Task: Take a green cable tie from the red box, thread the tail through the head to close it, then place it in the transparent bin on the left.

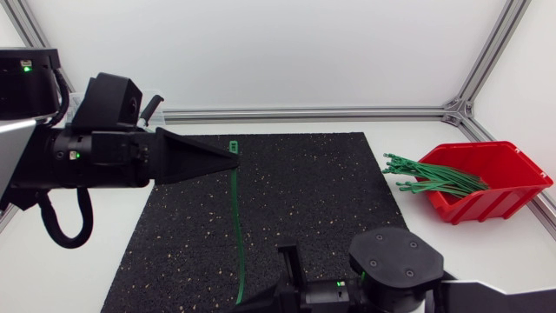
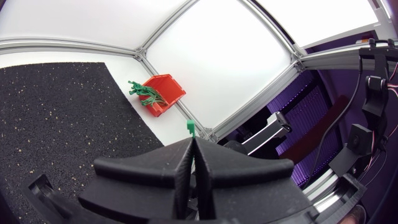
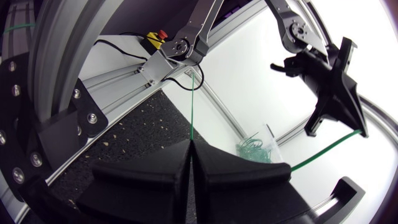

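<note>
Black mat (image 1: 313, 209); cable tie (image 1: 237, 217) tail-end hidden.

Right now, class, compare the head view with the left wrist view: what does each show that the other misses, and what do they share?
Only the head view: the right gripper low in the frame, and the cable tie stretched between both grippers. Only the left wrist view: the left gripper from behind, its fingers pressed together. Both: the tie's head at the left gripper's tip, the red box of spare ties and the black mat.
</note>
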{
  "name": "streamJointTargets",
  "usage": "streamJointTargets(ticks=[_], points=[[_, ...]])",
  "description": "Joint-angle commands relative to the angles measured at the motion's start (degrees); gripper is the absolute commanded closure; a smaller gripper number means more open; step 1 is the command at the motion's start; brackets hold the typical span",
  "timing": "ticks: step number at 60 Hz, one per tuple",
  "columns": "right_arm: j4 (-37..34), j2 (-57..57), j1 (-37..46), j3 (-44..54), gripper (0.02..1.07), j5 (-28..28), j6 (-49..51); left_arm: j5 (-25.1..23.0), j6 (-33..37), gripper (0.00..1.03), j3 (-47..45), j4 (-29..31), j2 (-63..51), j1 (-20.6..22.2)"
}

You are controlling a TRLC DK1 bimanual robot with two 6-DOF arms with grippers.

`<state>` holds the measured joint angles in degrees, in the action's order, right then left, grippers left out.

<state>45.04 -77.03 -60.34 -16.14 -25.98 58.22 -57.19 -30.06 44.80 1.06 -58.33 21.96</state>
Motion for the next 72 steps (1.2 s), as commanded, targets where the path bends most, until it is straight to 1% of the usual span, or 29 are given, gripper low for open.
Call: streamJointTargets(ticks=[1,3,8,12,14,20,25,32,38,46,49,54,60,65,72], points=[[-7.4,5.0,-0.5,-2.4,1.01,-0.3,-5.0,1.0,-2.7,0.99,-1.5,-0.5,2.3,1.6],[-11.8,6.7,-0.4,-3.8,1.01,-0.3,-7.0,1.5,-3.0,0.99,-1.6,-0.7,2.9,2.1],[-16.5,10.3,-0.3,-5.3,1.01,-0.7,-11.4,3.8,-4.2,0.99,-2.4,-1.9,3.8,4.1],[-22.5,13.1,-0.5,-7.2,1.01,-1.5,-15.1,5.3,-5.8,0.99,-3.2,-3.8,4.7,5.2],[-24.5,13.9,-0.5,-8.0,1.01,-1.5,-16.8,5.8,-6.7,0.99,-3.7,-4.7,5.2,5.6],[-28.0,16.3,-0.3,-9.7,1.01,-3.2,-22.7,7.0,-8.0,0.99,-4.3,-6.1,6.7,6.9],[-31.4,18.0,-0.3,-11.2,1.01,-3.4,-26.8,8.1,-8.7,0.99,-4.6,-6.7,7.5,8.0],[-35.5,21.6,-0.4,-13.3,1.01,-5.0,-29.3,9.7,-11.0,0.99,-5.8,-9.1,8.0,9.5],[-37.7,23.7,-0.2,-15.2,1.01,-7.2,-33.0,10.6,-11.4,0.99,-6.0,-9.5,9.1,10.7],[-38.9,26.1,0.2,-17.1,1.01,-9.8,-37.1,11.6,-12.3,0.99,-6.7,-10.7,10.1,11.5],[-40.4,26.4,0.3,-18.6,1.01,-9.7,-39.6,11.8,-12.6,0.99,-7.0,-11.1,10.2,11.9],[-45.5,26.6,1.6,-22.4,1.01,-8.7,-43.5,11.9,-12.6,0.99,-7.2,-11.3,10.2,12.0],[-47.8,26.6,2.3,-24.5,1.01,-8.8,-46.5,11.9,-12.6,0.99,-7.3,-11.9,10.2,11.9],[-47.8,27.2,2.3,-25.4,1.01,-9.4,-50.1,11.9,-12.6,0.99,-7.3,-12.1,10.2,11.8],[-46.0,28.3,3.3,-25.9,1.01,-10.6,-61.0,11.9,-12.5,0.99,-7.3,-12.6,10.2,11.5]])
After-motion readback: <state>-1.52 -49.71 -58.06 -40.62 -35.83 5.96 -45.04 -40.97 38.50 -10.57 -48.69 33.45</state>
